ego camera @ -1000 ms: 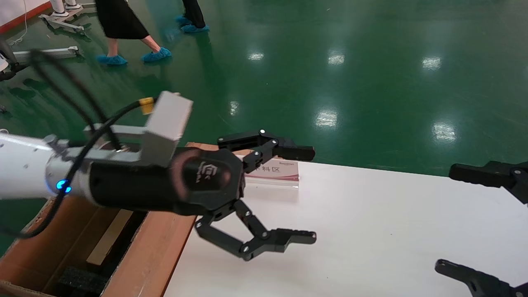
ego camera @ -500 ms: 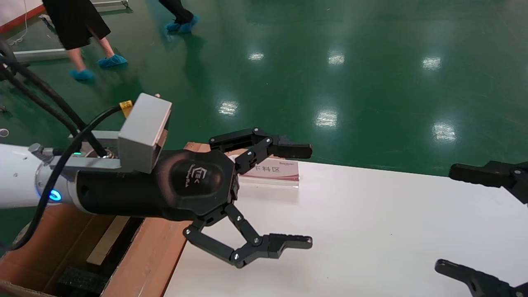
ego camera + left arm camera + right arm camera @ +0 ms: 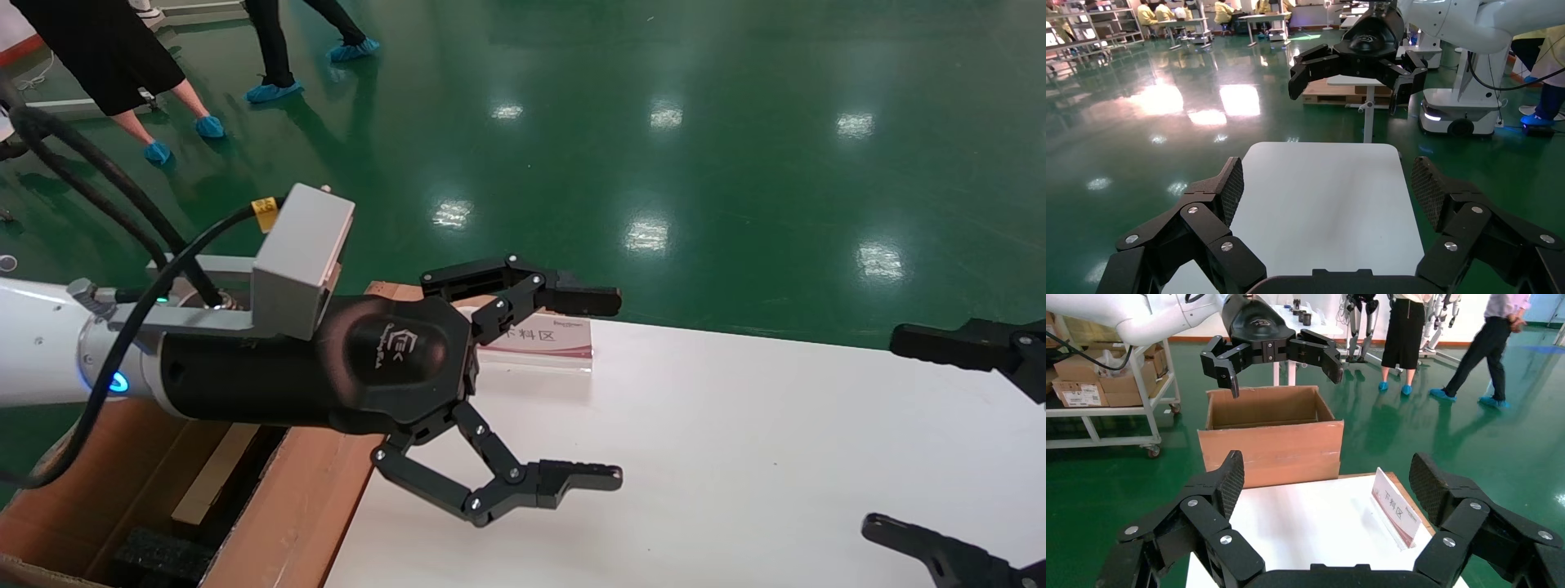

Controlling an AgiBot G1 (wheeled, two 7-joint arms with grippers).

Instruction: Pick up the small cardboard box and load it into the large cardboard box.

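Note:
The large cardboard box stands open at the table's left end, with black foam and a pale cardboard strip inside; it also shows in the right wrist view. The small cardboard box does not show as such in any view. My left gripper is open and empty, held level above the table's left part, just right of the large box; its jaws frame bare tabletop. My right gripper is open and empty at the right edge of the view.
A white table fills the front. A small sign stand with a red stripe stands at its far left corner, also seen in the right wrist view. People walk on the green floor behind.
My left gripper rolled a little and shifted slightly left, then back, staying open and empty. The right arm has not moved. The people behind walked across the floor.

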